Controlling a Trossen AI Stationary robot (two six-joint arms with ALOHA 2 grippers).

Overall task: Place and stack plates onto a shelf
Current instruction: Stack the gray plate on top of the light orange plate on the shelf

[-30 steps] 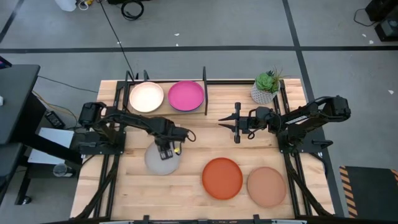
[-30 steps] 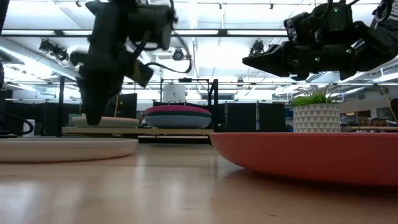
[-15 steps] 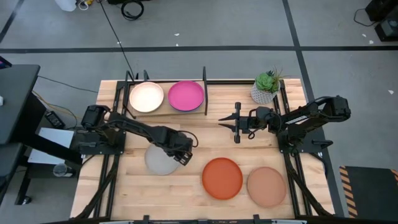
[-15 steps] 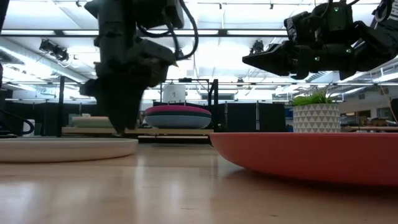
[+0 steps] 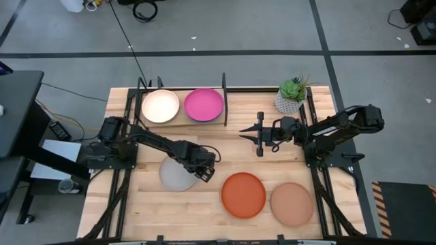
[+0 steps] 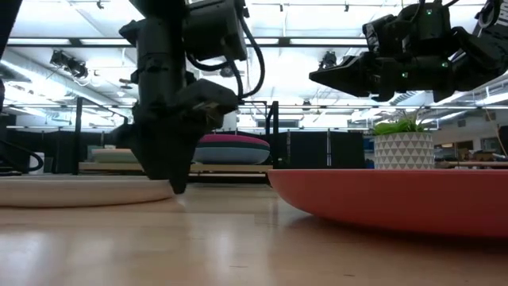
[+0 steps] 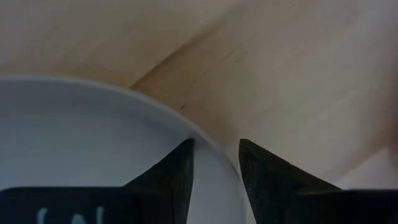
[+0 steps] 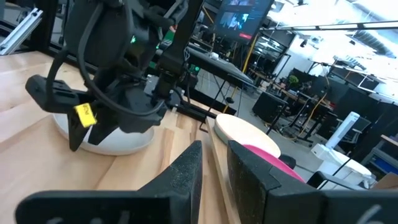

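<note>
The left gripper [image 5: 202, 172] is set low at the right rim of the grey plate [image 5: 176, 175], its two fingers [image 7: 177, 171] astride that rim with a narrow gap between them: one fingertip is seen over the plate's inside, the other over the bare wood just outside. Whether the rim is actually pinched cannot be told. In the low view the gripper's tip [image 6: 178, 184] is seen right down at the plate's edge [image 6: 79, 191], which lies flat on the tabletop [image 5: 211, 204].

The right gripper [image 5: 251, 135] is held in the air, well apart from every plate, pointing sideways across the table; its fingers [image 8: 186, 171] are seen close together with only a slim gap, nothing between them.

On the shelf [image 5: 182, 122], at the far left of the table, a cream plate [image 5: 160, 106] is seen beside a pink plate [image 5: 204, 105]; in the low view the pink one [image 6: 238, 143] sits atop a darker plate beneath it. Near the front edge, an orange plate [image 5: 243, 194] and a tan plate [image 5: 291, 203] are laid just beside each other. A small potted plant [image 5: 291, 95] is stood at the far right, behind the right arm.
</note>
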